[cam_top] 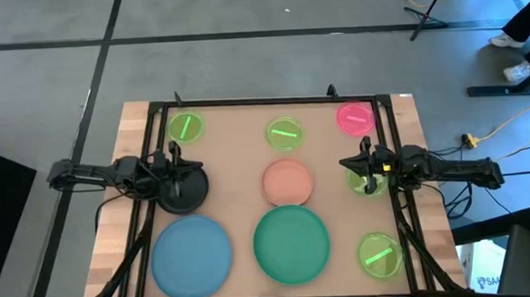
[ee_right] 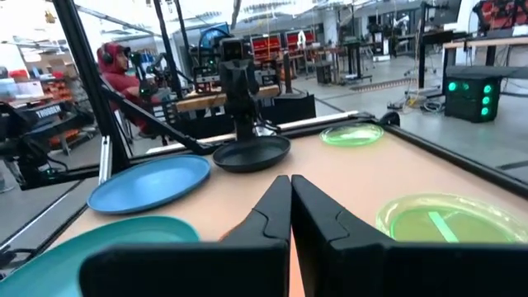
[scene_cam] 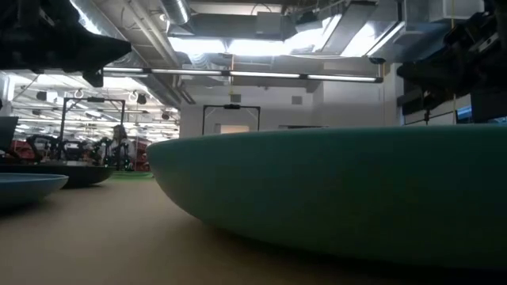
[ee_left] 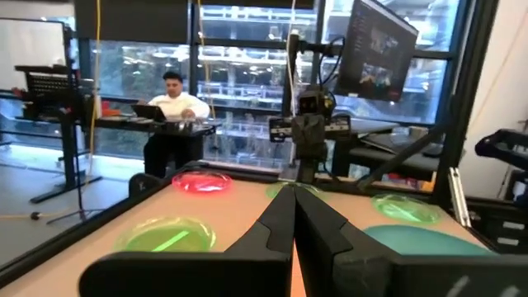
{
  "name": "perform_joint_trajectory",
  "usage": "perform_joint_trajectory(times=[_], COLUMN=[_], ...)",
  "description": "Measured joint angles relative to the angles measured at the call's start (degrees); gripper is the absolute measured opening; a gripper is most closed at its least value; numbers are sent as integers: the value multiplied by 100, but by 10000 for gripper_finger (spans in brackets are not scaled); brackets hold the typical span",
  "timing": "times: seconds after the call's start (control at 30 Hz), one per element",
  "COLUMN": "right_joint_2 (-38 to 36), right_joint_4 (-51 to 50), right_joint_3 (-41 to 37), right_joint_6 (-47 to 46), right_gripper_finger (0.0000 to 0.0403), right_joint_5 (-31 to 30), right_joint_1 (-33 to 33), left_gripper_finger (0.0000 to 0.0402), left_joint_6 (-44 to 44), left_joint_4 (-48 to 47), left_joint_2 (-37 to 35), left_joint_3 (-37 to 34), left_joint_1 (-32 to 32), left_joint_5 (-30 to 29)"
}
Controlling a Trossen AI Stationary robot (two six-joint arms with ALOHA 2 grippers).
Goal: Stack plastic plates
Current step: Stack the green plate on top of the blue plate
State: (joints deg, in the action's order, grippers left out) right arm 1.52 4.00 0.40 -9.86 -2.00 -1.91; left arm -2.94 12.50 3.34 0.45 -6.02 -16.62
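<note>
Nine plates lie single, unstacked: blue plate [cam_top: 191,254] at seven o'clock, green plate [cam_top: 292,243] at six, salmon plate [cam_top: 288,183] central. Left gripper [cam_top: 174,159] at nine and right gripper [cam_top: 366,154] at three hover, jaws closed, empty.

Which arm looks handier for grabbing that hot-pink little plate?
Probably the right: its tool sits just in front of the hot-pink plate, while the left tool waits across the table.

Grey floor [cam_top: 241,41], bright ceiling lights [scene_cam: 261,43], seated people [ee_left: 175,107]
</note>
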Motion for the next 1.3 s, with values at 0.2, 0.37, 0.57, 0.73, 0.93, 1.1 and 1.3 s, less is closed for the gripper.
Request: perform_joint_trajectory(times=[0.2, 0.37, 0.57, 0.73, 0.93, 1.1, 1.3], right_joint_2=[750, 1685, 2908, 3764, 4544, 5039, 5569], right_joint_4=[645, 1132, 1106, 1074, 1117, 1276, 1396], right_joint_3=[0, 94, 666, 1084, 1720, 2067, 2170], right_joint_6=[-16, 76, -25, -28, -208, -528, -530], right_gripper_finger=[5, 5, 5, 5, 5, 5, 28], right_joint_5=[-7, -10, -2, 0, 438, 808, 807], right_joint_1=[0, 0, 7, 7, 5, 7, 69], left_gripper_finger=[0, 0, 0, 0, 0, 2, 53], left_joint_6=[-140, 6, 483, 1121, 971, 620, 149], left_joint_4=[820, 1789, 2894, 3617, 4380, 4303, 3630], left_joint_2=[846, 1770, 2870, 3683, 4498, 5013, 5443], left_joint_3=[2, 2, 126, 345, 711, 955, 1329], left_joint_1=[-2, 2, 2, 56, 276, 376, 372], left_joint_5=[209, 111, 120, 137, 628, 566, 772])
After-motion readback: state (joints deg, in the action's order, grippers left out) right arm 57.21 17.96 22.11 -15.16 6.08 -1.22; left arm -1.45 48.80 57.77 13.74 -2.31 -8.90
